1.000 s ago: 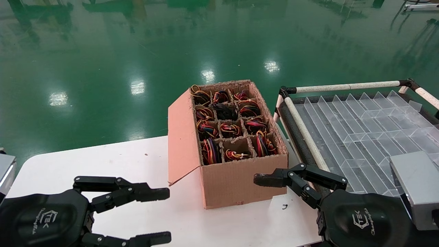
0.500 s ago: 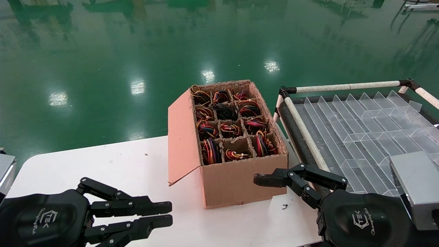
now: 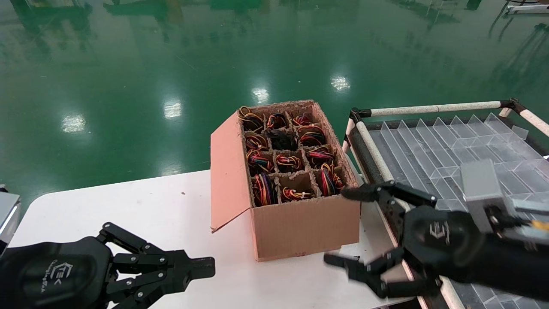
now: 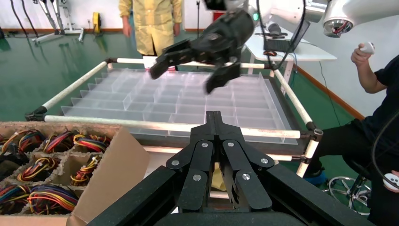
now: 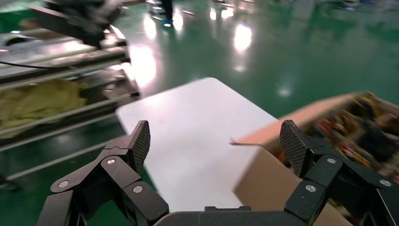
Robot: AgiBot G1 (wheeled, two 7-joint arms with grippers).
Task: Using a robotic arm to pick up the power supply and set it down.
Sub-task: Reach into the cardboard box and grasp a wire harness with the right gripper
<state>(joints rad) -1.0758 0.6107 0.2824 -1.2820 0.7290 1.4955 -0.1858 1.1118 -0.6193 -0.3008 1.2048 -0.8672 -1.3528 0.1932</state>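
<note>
The power supply is hidden: only coils of red, yellow and black wires (image 3: 286,162) show in the compartments of the open cardboard box (image 3: 300,227) on the white table (image 3: 141,206). My right gripper (image 3: 341,226) hangs open and turned on its side at the box's front right corner, holding nothing. In the right wrist view it (image 5: 216,141) faces the table (image 5: 188,132) and the box (image 5: 277,183). My left gripper (image 3: 210,266) is shut and empty low over the table's front left, and its tips (image 4: 215,117) are pressed together in the left wrist view.
A clear plastic divider tray (image 3: 454,150) in a white pipe frame (image 3: 429,108) stands right of the box. The box's flap (image 3: 227,171) hangs open to the left. One person stands beyond the tray. Green floor lies past the table.
My left gripper went from open to shut. My right gripper sank, turned a little and moved toward the box's front right corner, still open.
</note>
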